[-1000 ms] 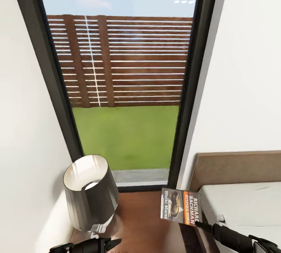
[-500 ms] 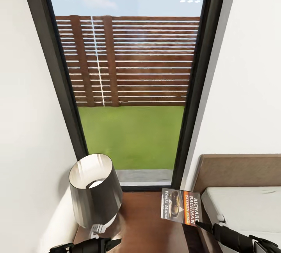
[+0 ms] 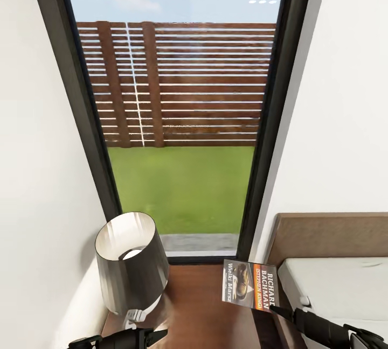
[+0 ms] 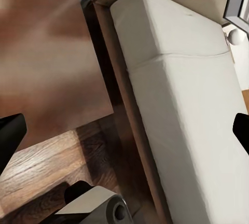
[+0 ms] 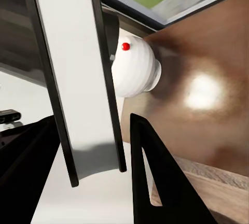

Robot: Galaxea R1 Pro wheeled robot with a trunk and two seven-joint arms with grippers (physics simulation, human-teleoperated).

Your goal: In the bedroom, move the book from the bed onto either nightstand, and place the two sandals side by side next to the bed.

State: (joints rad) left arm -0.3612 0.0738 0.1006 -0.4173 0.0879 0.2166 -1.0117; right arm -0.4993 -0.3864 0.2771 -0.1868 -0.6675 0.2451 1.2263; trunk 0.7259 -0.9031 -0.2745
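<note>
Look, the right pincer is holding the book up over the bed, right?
Not quite. The right pincer is holding the book up, but over the nightstand, not the bed. The head view shows the book above the dark wood top beside the lamp, with the mattress off to its right.

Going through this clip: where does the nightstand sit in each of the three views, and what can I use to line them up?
Head: the nightstand is at bottom centre, its brown top between the lamp and the bed.
Left wrist: its glossy brown top fills the upper left, beside the bed.
Right wrist: its top runs across the right, under the lamp's white base.
Landmarks: the lamp links head and right wrist; the bed links head and left wrist.
</note>
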